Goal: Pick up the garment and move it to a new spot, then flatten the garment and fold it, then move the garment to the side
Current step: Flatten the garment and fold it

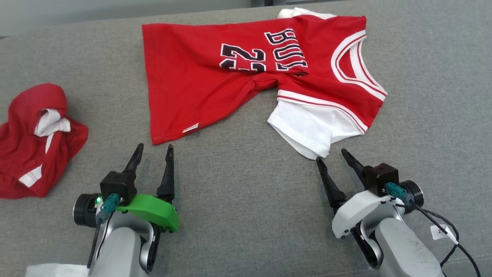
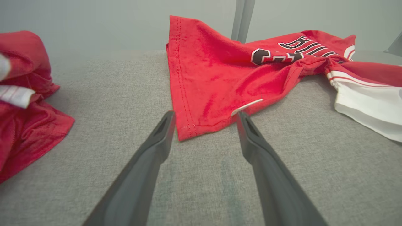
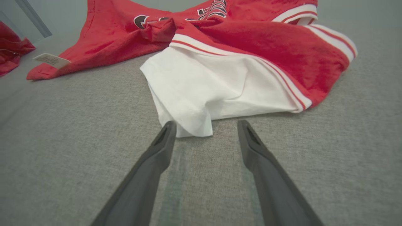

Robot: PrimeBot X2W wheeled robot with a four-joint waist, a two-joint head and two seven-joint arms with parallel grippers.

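Grey fabric surface [image 1: 246, 215] carries everything. Red jersey [image 1: 200, 77] (the task garment, by my read) lies spread mid-surface, print side up, hem toward the robot's left, neck toward its right. It isn't flat: the cloth bunches into a ridge [image 1: 265, 79] at mid-body, and the near armhole area is rumpled.

Second red garment [image 1: 23, 154] sits crumpled at the far left, well apart from the jersey. Leave it alone.

Left end effector [image 1: 155, 146] is released, fingers spread, nothing held, with its tips just beside the near hem corner [image 1: 155, 142]. Right end effector [image 1: 330, 154] is in the same condition, spread and empty, with its tips just beside the white sleeve [image 1: 303, 130].

The step looks like flattening.
- Left pinches the hem corner and right takes the sleeve edge or the shoulder above it.
- Pull them apart along the jersey's length until the ridge is gone.
- Stay low and take garment cloth only, since the surface is fabric too and could get pinched along with it.
- Tension both sides evenly or the body skews.

The small white label [image 1: 190, 127] near the hem is a handy landmark for the left approach.
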